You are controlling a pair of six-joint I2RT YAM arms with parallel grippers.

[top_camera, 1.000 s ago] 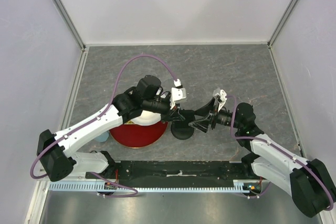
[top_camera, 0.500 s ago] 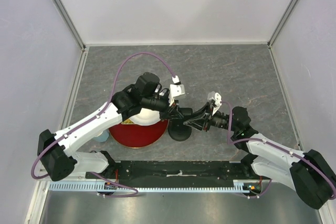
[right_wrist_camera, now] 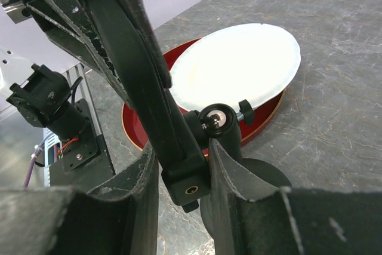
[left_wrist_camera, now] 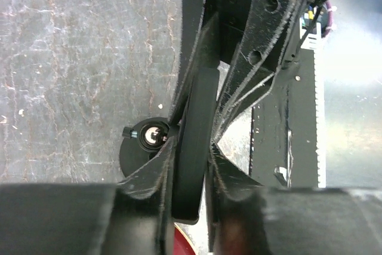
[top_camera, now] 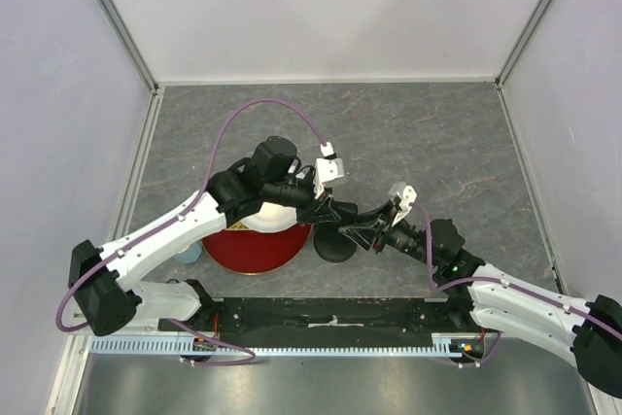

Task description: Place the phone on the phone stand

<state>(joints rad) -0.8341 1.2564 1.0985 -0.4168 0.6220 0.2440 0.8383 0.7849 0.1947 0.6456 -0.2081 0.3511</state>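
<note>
The phone (left_wrist_camera: 197,106) is a black slab seen edge-on, clamped between my left gripper's (left_wrist_camera: 192,147) fingers. The left gripper (top_camera: 328,209) holds it over the phone stand, against the cradle. The stand's disc base (top_camera: 333,248) sits on the table beside the red plate. Its ball joint (right_wrist_camera: 215,119) and base (right_wrist_camera: 265,174) show in the right wrist view. My right gripper (right_wrist_camera: 185,159) is closed around the cradle's lower block (right_wrist_camera: 186,186), reaching in from the right (top_camera: 362,232). The phone's face is hidden.
A white plate (right_wrist_camera: 239,64) lies on a red plate (right_wrist_camera: 262,125) (top_camera: 253,250) just left of the stand, under my left arm. A small pale blue object (top_camera: 190,253) lies left of the red plate. The black base rail runs along the near edge (top_camera: 330,313).
My right arm's elbow has dropped toward the near edge and its wrist has turned, while its gripper stays at the stand. The left gripper has shifted only slightly with the phone.
</note>
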